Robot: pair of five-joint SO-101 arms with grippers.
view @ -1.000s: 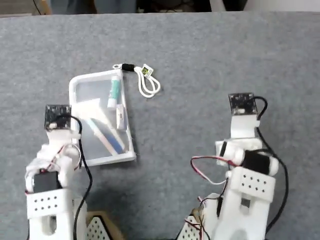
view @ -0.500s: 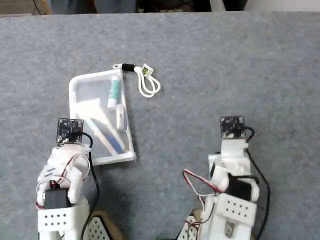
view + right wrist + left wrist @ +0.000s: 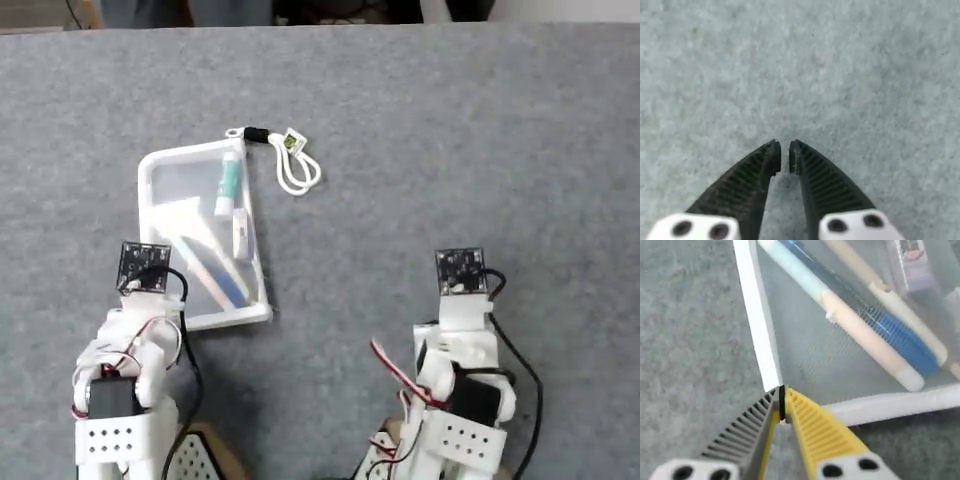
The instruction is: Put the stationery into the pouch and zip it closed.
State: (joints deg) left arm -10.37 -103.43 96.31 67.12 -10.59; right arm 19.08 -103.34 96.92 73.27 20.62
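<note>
The clear pouch (image 3: 198,232) with a white border lies flat on the grey table, left of centre. Inside it are a blue pen (image 3: 218,277), pale pens and a green-and-white tube (image 3: 228,186). Its white pull cord (image 3: 292,166) trails off the far right corner. My left gripper (image 3: 781,402) is shut with nothing in it, its tips over the pouch's near left corner (image 3: 771,371); the pens (image 3: 875,337) show through the mesh. My right gripper (image 3: 785,156) is shut over bare table, far from the pouch.
The left arm (image 3: 125,345) stands at the pouch's near left corner and the right arm (image 3: 460,340) at the near right of the table. Grey felt (image 3: 450,130) covers the table. Dark clutter lines the far edge.
Both arms have drawn back toward the near edge. The left arm has shifted slightly right, from beside the pouch's left side to its near left corner. The pouch has not moved.
</note>
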